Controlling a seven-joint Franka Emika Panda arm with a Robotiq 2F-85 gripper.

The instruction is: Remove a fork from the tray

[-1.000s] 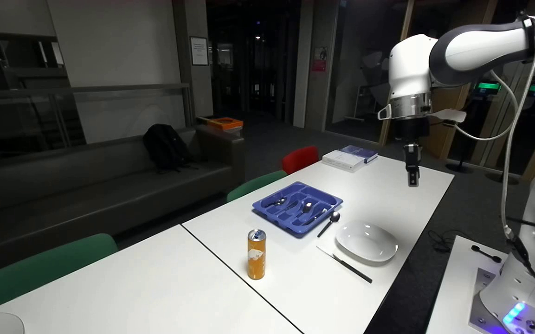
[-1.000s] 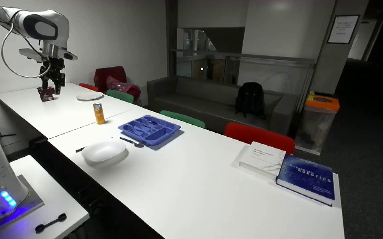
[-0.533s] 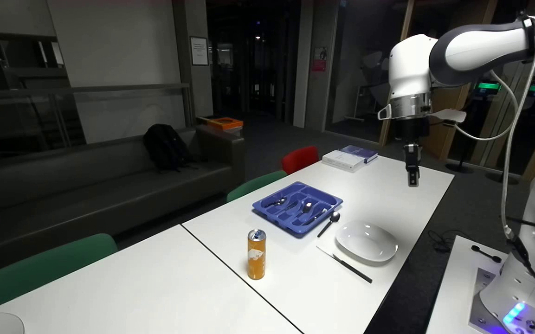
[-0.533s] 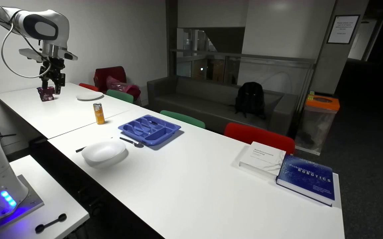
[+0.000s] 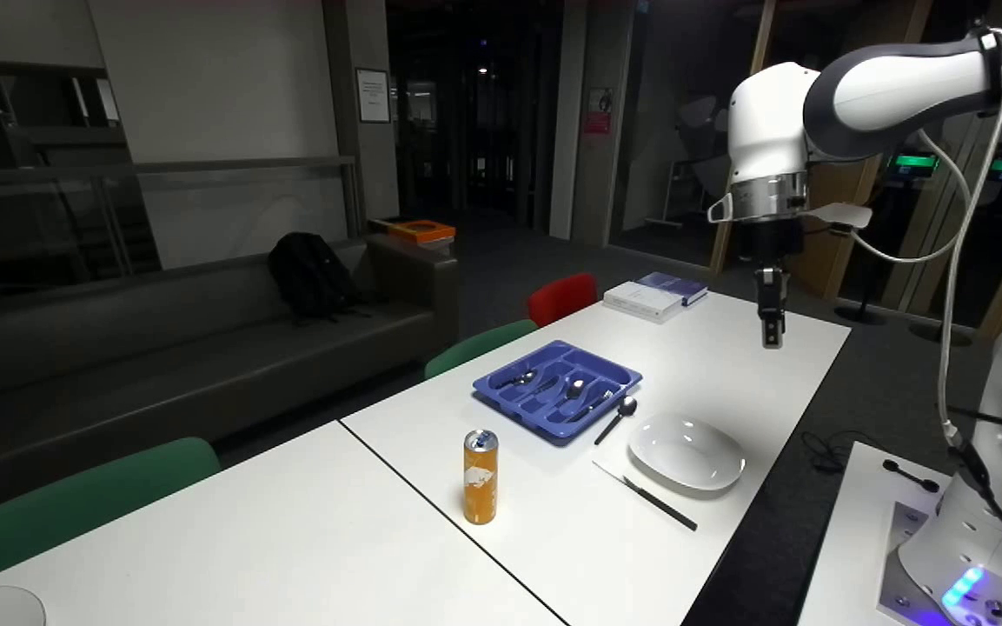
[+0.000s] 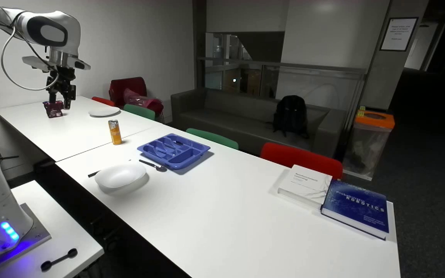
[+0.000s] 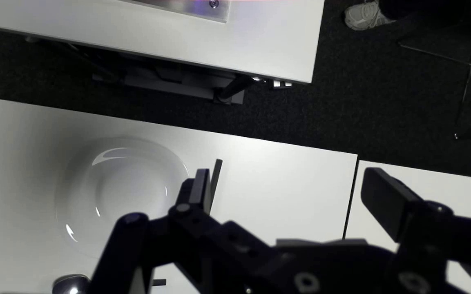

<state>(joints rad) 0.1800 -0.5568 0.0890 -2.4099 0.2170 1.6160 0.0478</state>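
Gripper (image 7: 290, 192) hangs downward, jaws spread — well apart from tray (image 6: 182, 156) and probable fork (image 5: 593, 405).

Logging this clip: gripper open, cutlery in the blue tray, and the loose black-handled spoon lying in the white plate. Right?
Not quite: the loose spoon lies on the table, between the white plate and the blue tray, as both exterior views show. The gripper is open and cutlery is in the tray.
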